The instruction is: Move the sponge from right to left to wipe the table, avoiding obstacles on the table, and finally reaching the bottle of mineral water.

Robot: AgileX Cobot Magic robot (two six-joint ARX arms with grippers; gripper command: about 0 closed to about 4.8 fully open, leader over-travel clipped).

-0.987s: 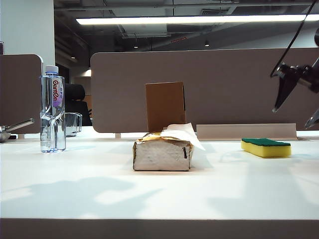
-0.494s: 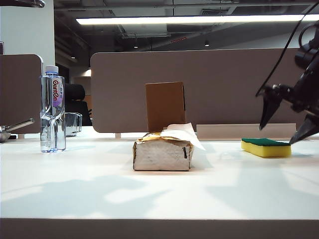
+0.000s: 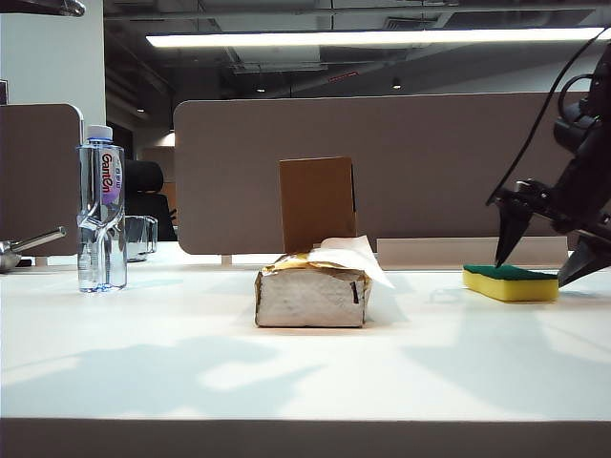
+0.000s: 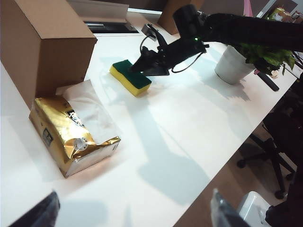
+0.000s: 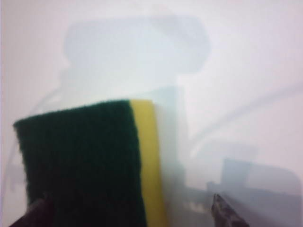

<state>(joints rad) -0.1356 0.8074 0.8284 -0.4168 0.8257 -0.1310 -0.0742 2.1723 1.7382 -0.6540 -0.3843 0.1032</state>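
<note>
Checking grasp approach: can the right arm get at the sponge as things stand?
Probably yes. The right gripper hangs at the sponge, jaws open astride it; the tissue pack and cardboard box sit well aside.

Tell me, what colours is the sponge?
The sponge is yellow with a dark green top. The left wrist view shows it best.

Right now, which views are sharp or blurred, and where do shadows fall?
Exterior view: sharp, broad soft shadows across the table. Left wrist view: clear, right gripper open over the sponge. Right wrist view: blurred and washed out, sponge soft-edged.
</note>
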